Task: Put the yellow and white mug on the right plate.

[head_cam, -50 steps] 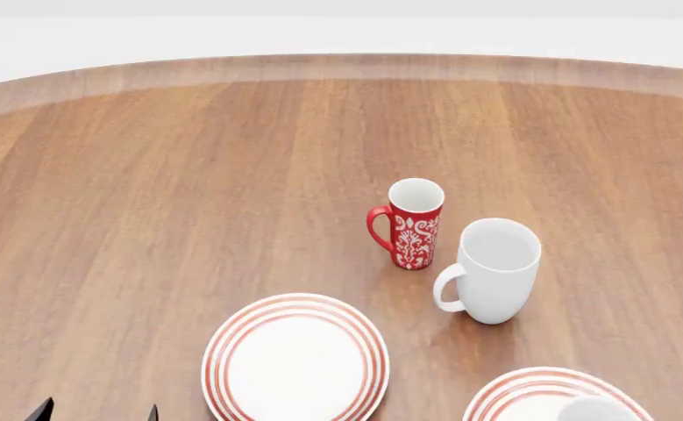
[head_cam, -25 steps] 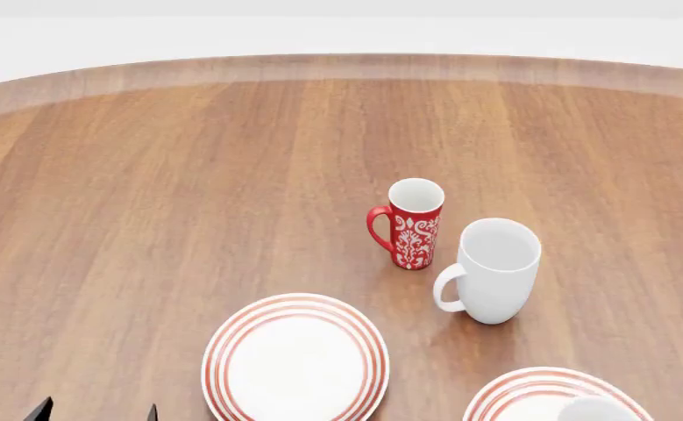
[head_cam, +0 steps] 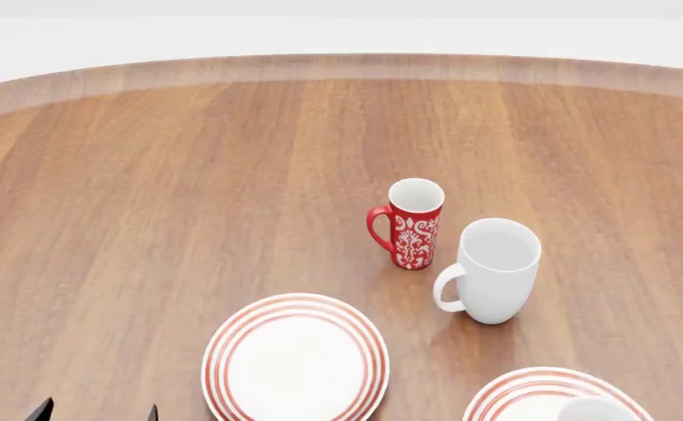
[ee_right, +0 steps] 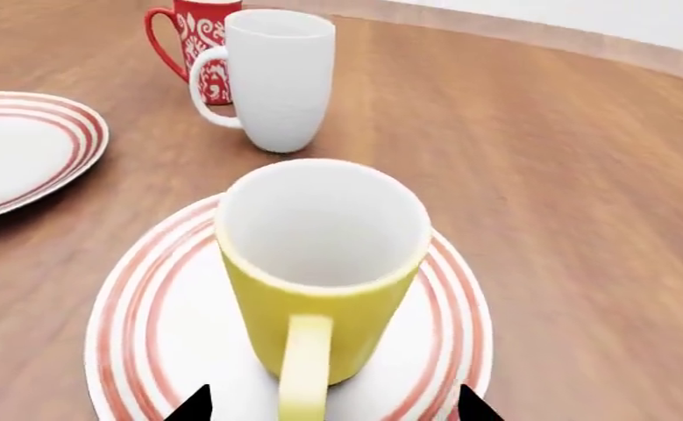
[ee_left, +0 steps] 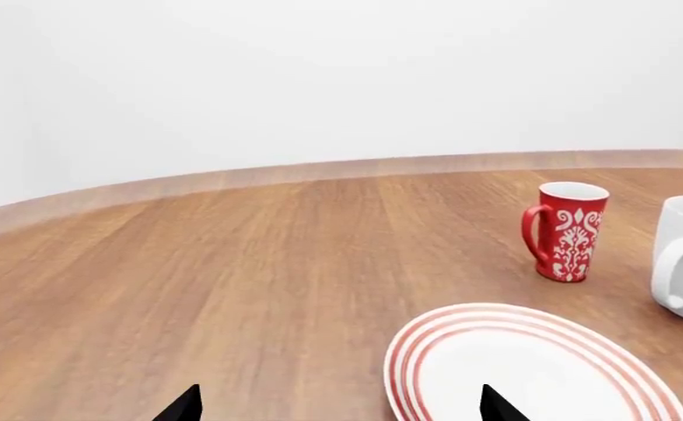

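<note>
the yellow and white mug [ee_right: 321, 272] stands on the right plate [ee_right: 154, 307], right gripper [ee_right: 331, 405] fingers apart.

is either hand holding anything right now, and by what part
Nothing is held. The yellow and white mug stands on the right plate, between the open right hand's fingertips.

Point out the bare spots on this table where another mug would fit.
The wooden table is bare left of and beyond the red mug. It is crowded where that mug stands close beside the white mug, just beyond the left plate and the right plate.
</note>
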Motion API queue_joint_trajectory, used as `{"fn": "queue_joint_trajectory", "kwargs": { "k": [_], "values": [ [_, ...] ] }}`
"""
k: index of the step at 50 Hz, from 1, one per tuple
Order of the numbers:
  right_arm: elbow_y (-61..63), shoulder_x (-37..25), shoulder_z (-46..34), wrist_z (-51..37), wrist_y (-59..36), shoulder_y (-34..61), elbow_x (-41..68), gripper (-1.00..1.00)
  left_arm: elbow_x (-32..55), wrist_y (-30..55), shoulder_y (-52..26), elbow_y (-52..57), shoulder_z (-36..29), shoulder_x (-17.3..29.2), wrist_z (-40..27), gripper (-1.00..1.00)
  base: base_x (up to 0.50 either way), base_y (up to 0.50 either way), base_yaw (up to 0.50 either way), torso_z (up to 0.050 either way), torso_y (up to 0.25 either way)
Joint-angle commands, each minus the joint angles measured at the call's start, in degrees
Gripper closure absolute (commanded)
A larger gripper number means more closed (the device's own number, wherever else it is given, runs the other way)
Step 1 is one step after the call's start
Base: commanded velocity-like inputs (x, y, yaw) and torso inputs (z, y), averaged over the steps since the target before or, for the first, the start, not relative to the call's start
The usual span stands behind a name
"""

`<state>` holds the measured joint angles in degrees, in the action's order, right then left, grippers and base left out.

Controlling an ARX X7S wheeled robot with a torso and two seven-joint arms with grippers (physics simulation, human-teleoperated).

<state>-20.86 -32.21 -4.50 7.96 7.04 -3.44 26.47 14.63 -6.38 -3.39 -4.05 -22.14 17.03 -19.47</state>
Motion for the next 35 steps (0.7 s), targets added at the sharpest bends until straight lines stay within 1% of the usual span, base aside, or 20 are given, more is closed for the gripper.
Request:
{"fn": "queue_joint_trajectory", "kwargs": {
  "k": [1, 15, 35],
  "values": [
    [8.1, -2.0, 2.0, -3.0, 0.0, -5.6, 0.8, -1.0, 0.0, -0.1, -0.1, -0.1, -0.3, 0.0, -0.1, -1.0, 0.0, 0.0, 0.0, 0.0, 0.0],
    [17.0, -4.1, 4.1, -6.0, 0.8, -11.9, 0.4, -1.0, 0.1, -0.2, -0.2, -0.2, -0.4, 0.2, -0.3, -1.0, 0.0, 0.0, 0.0, 0.0, 0.0],
    [24.3, -5.5, 6.1, -7.6, 2.9, -17.8, -0.1, -1.0, 0.5, 0.0, -0.3, 0.2, -0.3, 0.5, -0.8, -1.0, 0.0, 0.0, 0.0, 0.0, 0.0]
  ]
}}
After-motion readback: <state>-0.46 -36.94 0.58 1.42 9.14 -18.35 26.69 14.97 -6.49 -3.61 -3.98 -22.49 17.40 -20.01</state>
